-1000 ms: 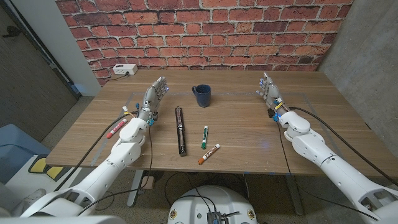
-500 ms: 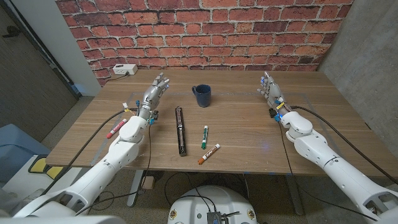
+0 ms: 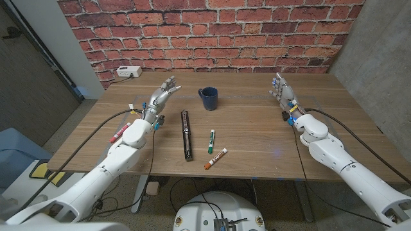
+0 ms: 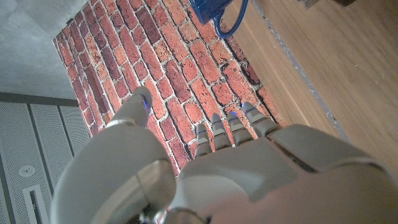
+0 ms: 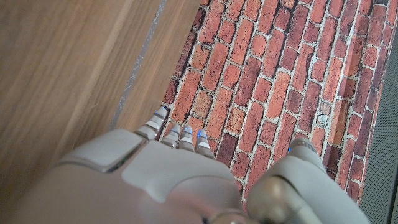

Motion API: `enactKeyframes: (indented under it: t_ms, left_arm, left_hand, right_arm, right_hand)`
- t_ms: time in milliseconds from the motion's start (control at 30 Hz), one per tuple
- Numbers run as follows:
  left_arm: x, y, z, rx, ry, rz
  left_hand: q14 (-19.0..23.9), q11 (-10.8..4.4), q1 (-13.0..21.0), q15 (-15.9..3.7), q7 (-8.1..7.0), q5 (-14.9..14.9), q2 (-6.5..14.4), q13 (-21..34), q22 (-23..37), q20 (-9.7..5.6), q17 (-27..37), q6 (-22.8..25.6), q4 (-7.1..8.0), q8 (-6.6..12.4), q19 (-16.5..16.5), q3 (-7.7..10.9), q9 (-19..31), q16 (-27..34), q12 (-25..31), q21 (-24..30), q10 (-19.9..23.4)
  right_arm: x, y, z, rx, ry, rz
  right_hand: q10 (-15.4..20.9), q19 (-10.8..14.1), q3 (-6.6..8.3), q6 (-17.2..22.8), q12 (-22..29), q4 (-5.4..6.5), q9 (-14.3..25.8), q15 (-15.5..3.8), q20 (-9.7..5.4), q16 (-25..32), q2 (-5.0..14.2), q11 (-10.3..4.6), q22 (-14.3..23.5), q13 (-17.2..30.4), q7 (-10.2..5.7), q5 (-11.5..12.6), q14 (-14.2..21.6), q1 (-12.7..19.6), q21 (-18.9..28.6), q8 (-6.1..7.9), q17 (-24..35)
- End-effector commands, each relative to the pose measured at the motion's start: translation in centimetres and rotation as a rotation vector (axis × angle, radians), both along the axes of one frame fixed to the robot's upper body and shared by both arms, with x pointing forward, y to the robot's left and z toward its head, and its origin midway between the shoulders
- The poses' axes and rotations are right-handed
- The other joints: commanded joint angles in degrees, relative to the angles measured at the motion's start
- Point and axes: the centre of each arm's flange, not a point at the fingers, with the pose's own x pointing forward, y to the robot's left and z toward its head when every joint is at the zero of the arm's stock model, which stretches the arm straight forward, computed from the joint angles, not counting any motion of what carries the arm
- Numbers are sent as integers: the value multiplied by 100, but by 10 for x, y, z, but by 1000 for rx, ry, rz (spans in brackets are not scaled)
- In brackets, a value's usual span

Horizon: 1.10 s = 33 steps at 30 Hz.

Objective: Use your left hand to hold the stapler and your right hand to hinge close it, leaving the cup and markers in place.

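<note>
Stapler (image 3: 186, 134): dark, long and thin, lying hinged fully open so that both halves stretch out in one straight line on the wooden table (image 3: 257, 138). A paler metallic strip runs along part of its length. It sits left of centre, its long axis running from the far side of the table towards the near edge, the near end close to the front edge.

Left hand (image 3: 160, 97): raised just left of the stapler's far end, apart from it, nothing held. Fingers extended and slightly spread, pointing towards the brick wall (image 3: 212, 38). The left wrist view shows the palm side of the hand (image 4: 249, 168) with the fingers straight and close together, thumb set apart.

Right hand (image 3: 281, 93): well apart from the stapler, over the right side of the table, fingers straight and pointing to the wall, holding nothing. In the right wrist view the hand (image 5: 168, 174) shows fingertips side by side, thumb off to one side.

Blue cup (image 3: 207, 98): upright, handle showing, beyond the stapler's far end and a little to its right; also seen at the edge of the left wrist view (image 4: 214, 15).

Green marker (image 3: 210, 140) and orange marker (image 3: 216, 158): lying just right of the stapler's near half, not touching it. Red marker (image 3: 119, 133): near the left edge, beside the left forearm
</note>
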Motion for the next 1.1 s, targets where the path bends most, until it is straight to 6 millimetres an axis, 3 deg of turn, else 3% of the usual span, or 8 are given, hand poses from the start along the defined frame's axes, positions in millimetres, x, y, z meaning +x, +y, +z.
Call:
enactKeyframes:
  t_ms: [33,600,700,900,1000,1100]
  left_arm:
    - [-14,7,0,42,-8,62]
    - [-22,5,2,87,-19,73]
    - [-27,6,3,112,-33,109]
    - [-29,11,2,134,-24,124]
    - [-33,12,5,196,-10,140]
    - [-35,11,5,202,-9,142]
  left_hand:
    - [114,-53,16,-294,-21,10,-69,35,17,9,23,25,24,-4,69,-71,28,39,51,-2,107]
    - [137,-57,117,-314,-8,20,-70,71,20,-39,35,95,28,4,81,-128,36,31,67,-34,113]
    - [121,-52,-53,-315,-1,17,-233,89,21,-34,46,154,91,8,81,-290,40,27,73,-46,108]
    - [189,-77,-201,-344,16,55,-317,113,22,-87,49,389,152,66,141,-440,49,49,127,-38,222]
    - [133,-140,94,-350,-5,83,-28,127,19,-134,42,446,89,73,171,-304,62,18,130,-47,225]
    - [145,-191,241,-369,-37,75,42,131,15,-160,36,515,41,94,200,-260,68,19,152,-47,283]
  right_arm:
    - [3,-7,2,-4,9,-10]
    - [0,-13,3,-7,-7,-19]
    - [0,-13,4,-8,-11,-16]
    - [-1,-12,5,-16,-17,-14]
    - [-1,-12,5,-21,-16,-14]
    - [-1,-12,5,-15,-17,-14]
  right_hand:
    - [-9,9,-2,4,20,-34,20,2,-16,50,24,-32,21,7,-22,15,-24,58,-42,31,-1]
    - [44,48,-4,45,38,-61,20,-6,-6,69,44,-36,22,5,-35,11,16,95,-91,43,-34]
    - [44,52,-5,45,37,-65,20,-11,-12,69,46,-38,22,5,-35,10,16,100,-98,42,-39]
    - [50,64,-7,55,38,-73,20,-10,-8,73,50,-18,22,5,-31,8,26,109,-113,44,-48]
    - [48,69,-8,59,37,-76,20,-13,-7,74,52,-23,22,4,-32,7,29,113,-120,45,-52]
    - [60,72,-10,57,40,-80,20,-13,-6,75,54,-21,23,4,-31,6,30,118,-129,43,-58]
